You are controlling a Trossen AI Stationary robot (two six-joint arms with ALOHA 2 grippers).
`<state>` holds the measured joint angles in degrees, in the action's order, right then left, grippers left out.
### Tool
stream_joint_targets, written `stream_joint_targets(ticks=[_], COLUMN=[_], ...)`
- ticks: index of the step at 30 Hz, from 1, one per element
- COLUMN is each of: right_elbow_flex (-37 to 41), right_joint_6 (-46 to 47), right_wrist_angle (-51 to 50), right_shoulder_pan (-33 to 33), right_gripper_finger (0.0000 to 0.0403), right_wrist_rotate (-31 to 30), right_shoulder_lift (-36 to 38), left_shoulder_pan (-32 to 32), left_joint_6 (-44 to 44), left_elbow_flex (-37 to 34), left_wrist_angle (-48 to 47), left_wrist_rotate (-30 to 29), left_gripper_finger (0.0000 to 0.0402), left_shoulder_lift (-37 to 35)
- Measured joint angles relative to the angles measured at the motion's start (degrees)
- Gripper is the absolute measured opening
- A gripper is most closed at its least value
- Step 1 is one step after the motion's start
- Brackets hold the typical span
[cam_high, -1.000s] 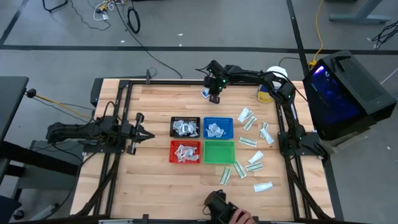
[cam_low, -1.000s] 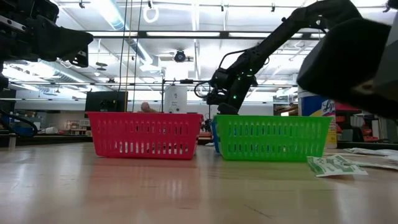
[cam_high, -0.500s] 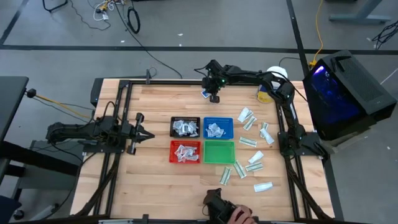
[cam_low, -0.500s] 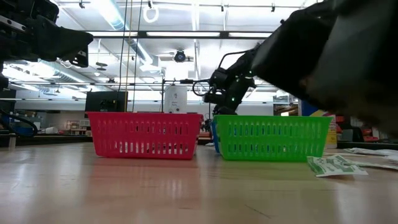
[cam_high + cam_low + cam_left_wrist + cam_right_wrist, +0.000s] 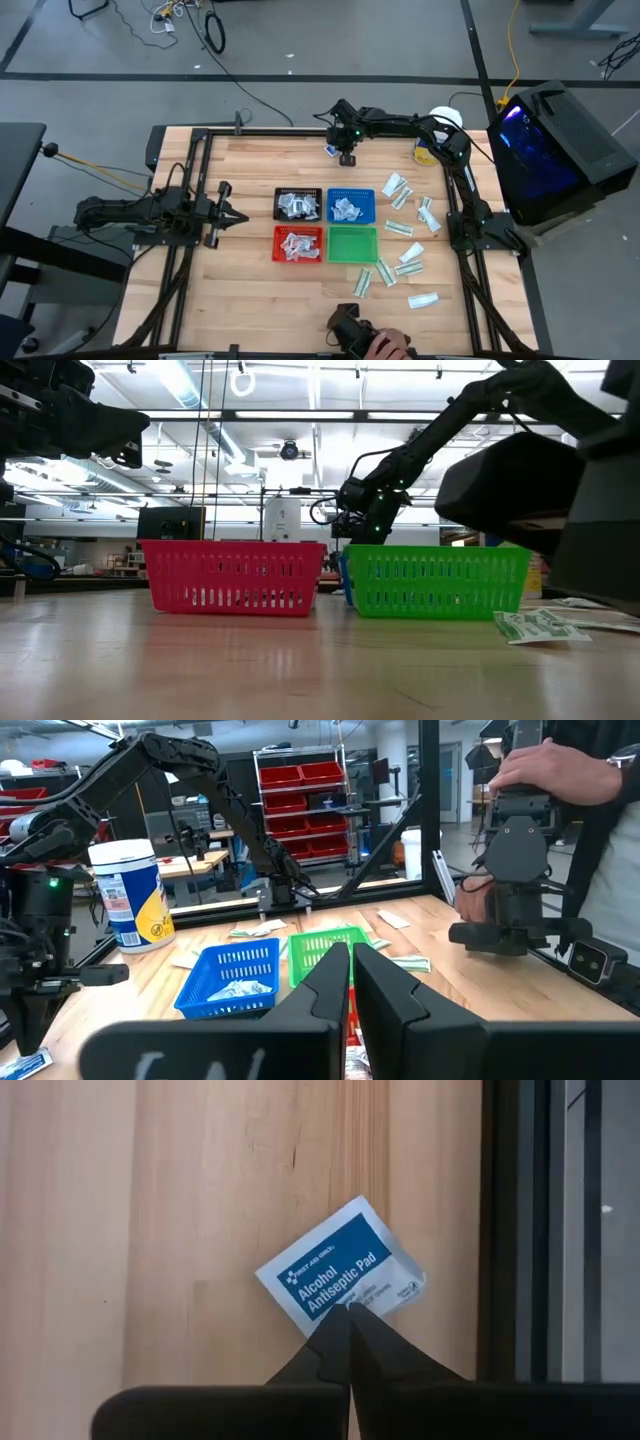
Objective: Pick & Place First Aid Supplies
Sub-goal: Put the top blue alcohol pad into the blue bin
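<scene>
A squarish white packet with a blue label, one of the first aid supplies [image 5: 340, 1275], lies flat on the wood near the table's far edge [image 5: 329, 151]. My right gripper [image 5: 348, 1312] is shut and slants down over it from the right, its tips at one edge of the packet [image 5: 346, 154]. More packets lie loose at the right [image 5: 405, 230] and in the trays. My left gripper [image 5: 243, 214] waits shut and level at the table's left [image 5: 350, 955]. My right gripper has its shut fingertips [image 5: 335, 1330] over the packet's white edge [image 5: 372, 1302], beside the blue label, coming from above at a slant. Whether they touch it I cannot tell. The packet lies flat on the table.
Four mesh trays stand mid-table: black [image 5: 298, 205], blue [image 5: 351, 206], red [image 5: 298, 244], green [image 5: 352, 243]. A white jar [image 5: 430, 150] stands far right. The black frame rail [image 5: 515, 1230] runs just beyond the packet. A person's hand holds a dark device at the near edge [image 5: 350, 330].
My right gripper has stayed shut over the packet at the far edge, sinking slightly and turning a little about its own line. The dark device at the near edge has shifted about in front of the low camera.
</scene>
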<state>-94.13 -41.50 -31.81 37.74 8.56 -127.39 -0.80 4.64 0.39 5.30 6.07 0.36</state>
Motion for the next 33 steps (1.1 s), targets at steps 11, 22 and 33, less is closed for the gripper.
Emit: stream_joint_targets(ticks=[11, 22, 33], right_elbow_flex=[-0.03, -0.26, -0.17], right_joint_6=[-2.99, -2.89, -2.51], right_wrist_angle=[-6.98, -14.84, -23.13], right_shoulder_pan=[-0.48, -0.82, -1.16], right_gripper_finger=[0.0000, 0.0000, 0.0000], right_wrist_rotate=[-0.80, -2.12, -6.48], right_shoulder_lift=[0.11, 0.37, 0.82], left_shoulder_pan=[-0.01, 0.00, -0.02], left_joint_6=[0.00, 0.00, 0.00], left_elbow_flex=[0.01, 0.01, 0.01], left_wrist_angle=[0.00, 0.00, 0.00], left_wrist_rotate=[0.00, -0.01, -0.01], left_gripper_finger=[0.0025, 0.0025, 0.0025], left_shoulder_lift=[0.00, 0.00, 0.00])
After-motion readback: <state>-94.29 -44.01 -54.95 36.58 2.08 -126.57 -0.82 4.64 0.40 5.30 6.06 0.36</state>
